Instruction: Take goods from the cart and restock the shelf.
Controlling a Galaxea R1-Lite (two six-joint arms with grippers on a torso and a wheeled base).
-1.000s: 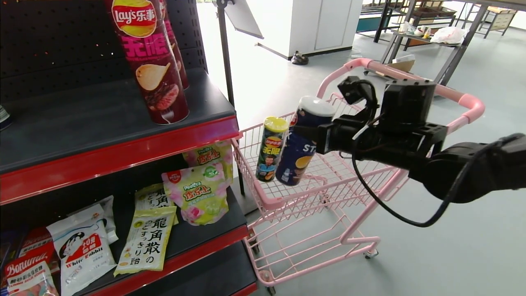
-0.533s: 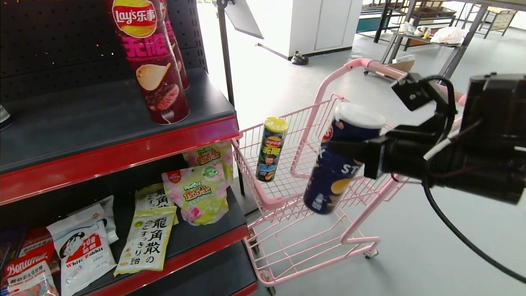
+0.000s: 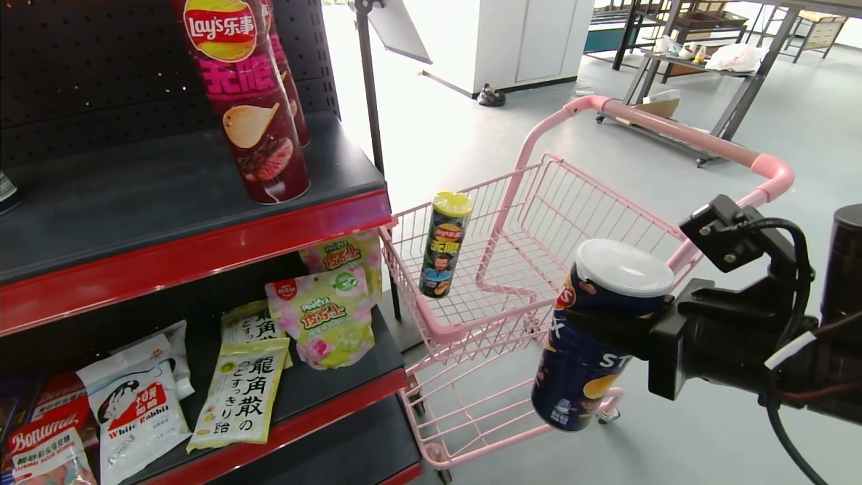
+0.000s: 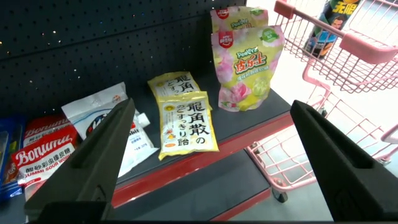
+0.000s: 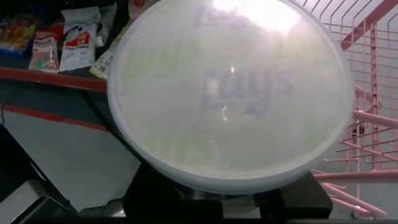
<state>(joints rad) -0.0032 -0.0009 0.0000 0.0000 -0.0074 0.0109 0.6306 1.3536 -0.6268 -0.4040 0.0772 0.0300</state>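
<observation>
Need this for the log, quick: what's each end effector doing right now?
Left end effector: open, holding nothing.
Right end effector: closed on the blue chip can.

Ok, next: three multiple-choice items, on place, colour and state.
1. The small green chip can with yellow lid stands: A on the top shelf; B in the pink wire cart; C on the floor.
2. The lid of the dark blue cylindrical chip can is: A red; B yellow; C white.
3. The right claw is: A shut on that blue can; B open, empty; C holding a bag.
B, it stands inside the cart; C, white disc on top; A, it clamps the can's upper part.
</observation>
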